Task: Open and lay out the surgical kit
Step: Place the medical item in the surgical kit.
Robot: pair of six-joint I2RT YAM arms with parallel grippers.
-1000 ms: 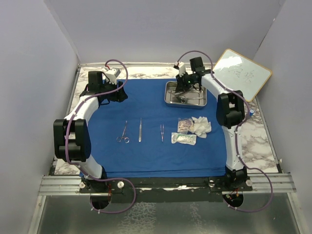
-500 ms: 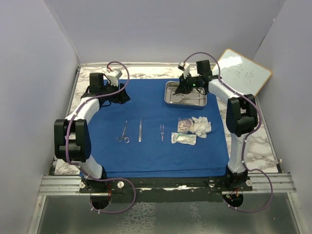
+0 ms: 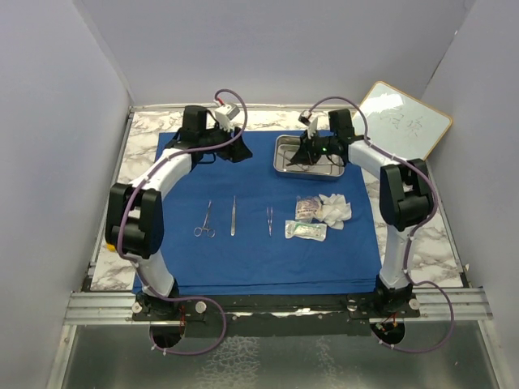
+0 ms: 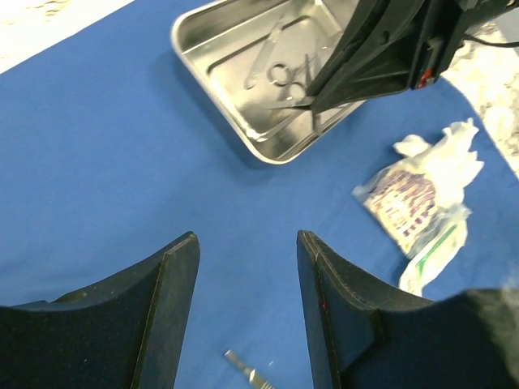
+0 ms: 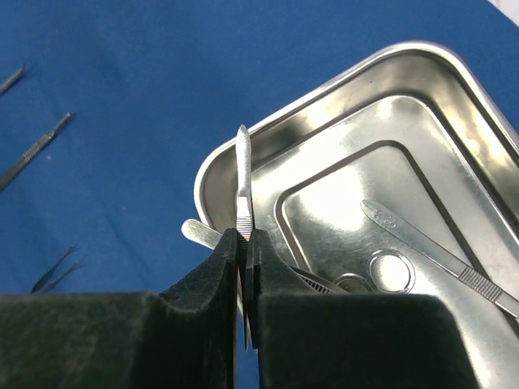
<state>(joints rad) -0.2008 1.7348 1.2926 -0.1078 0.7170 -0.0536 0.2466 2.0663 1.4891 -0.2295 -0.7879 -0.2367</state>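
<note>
Two grippers hang over the cloth (image 3: 243, 259): the right gripper (image 5: 246, 243) is clamped on a thin steel tool (image 5: 243, 174) above the tray (image 5: 349, 81), and the left gripper (image 4: 247, 275) is nearby with jaws apart.

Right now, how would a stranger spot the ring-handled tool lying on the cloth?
Find the blue cloth. Three steel tools lie side by side left of its middle; the ring-handled tool is the leftmost. Its two neighbours lack finger loops.

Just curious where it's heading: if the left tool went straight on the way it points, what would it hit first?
Probably the right gripper or the tool it holds, over the steel tray; the left tool tilts downward, though depth is unclear.
</note>
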